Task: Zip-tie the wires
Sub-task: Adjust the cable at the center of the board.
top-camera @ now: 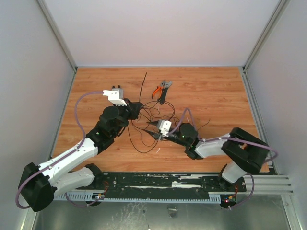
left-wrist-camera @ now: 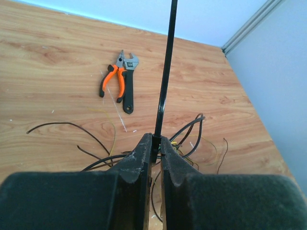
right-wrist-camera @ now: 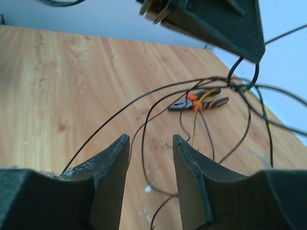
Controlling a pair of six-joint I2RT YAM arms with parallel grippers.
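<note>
The left gripper (top-camera: 138, 109) is closed on the zip tie (top-camera: 143, 88). In the left wrist view the two fingers (left-wrist-camera: 139, 165) pinch the strip's lower end, and the zip tie (left-wrist-camera: 164, 81) rises straight out of the jaws and runs out of the top of that picture. From above, the strip points away from the arms, toward the far side of the wooden tabletop (top-camera: 216, 96).

The wires (top-camera: 153, 120) lie in a loose tangle at the middle of the table, between the two grippers. Some loops reach right up to the left gripper's tip, and others trail toward the near edge.

The right gripper (top-camera: 153, 136) sits at the near right side of the tangle with its jaws apart. In its wrist view, thin strands of the wires (right-wrist-camera: 144, 115) run down through the gap between the fingers (right-wrist-camera: 115, 163), and the pictures do not show them pinched. The left gripper (right-wrist-camera: 216, 24) hangs above and beyond, with the wires gathering beneath it.

Beyond the tangle lie orange-handled pliers (top-camera: 157, 90) and a black adjustable wrench (top-camera: 164, 92), touching each other just right of the zip tie's far end.
</note>
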